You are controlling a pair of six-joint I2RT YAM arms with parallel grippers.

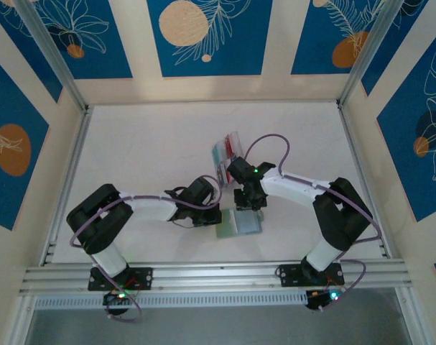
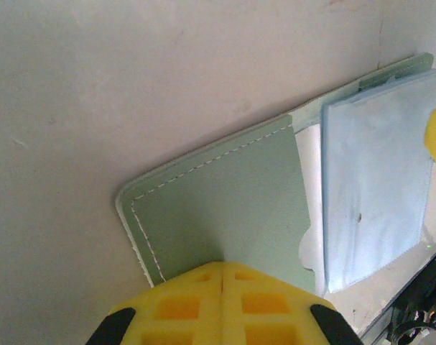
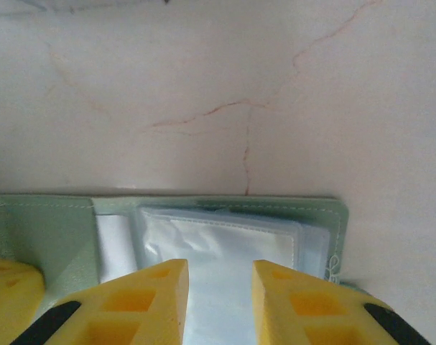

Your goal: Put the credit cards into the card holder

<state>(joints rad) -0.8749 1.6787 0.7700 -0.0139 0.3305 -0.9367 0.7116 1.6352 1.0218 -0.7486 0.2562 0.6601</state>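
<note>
The card holder (image 1: 245, 224) lies open on the table between the two arms, a sage-green wallet with clear plastic sleeves (image 3: 225, 241) inside. My left gripper (image 2: 223, 266) is shut, and its yellow tips press down on the wallet's left green flap (image 2: 225, 194). From the far side my right gripper (image 3: 219, 269) hangs over the sleeves, its jaws apart and nothing between them. In the top view the left gripper (image 1: 207, 215) and right gripper (image 1: 249, 203) meet at the wallet. The credit cards (image 1: 223, 152) show as red and teal edges in a clear box behind the wallet.
The clear plastic box (image 1: 230, 149) stands just beyond the right wrist. A metal rail (image 1: 218, 274) runs along the near table edge by the arm bases. Patterned walls enclose the white table (image 1: 146, 151) on three sides.
</note>
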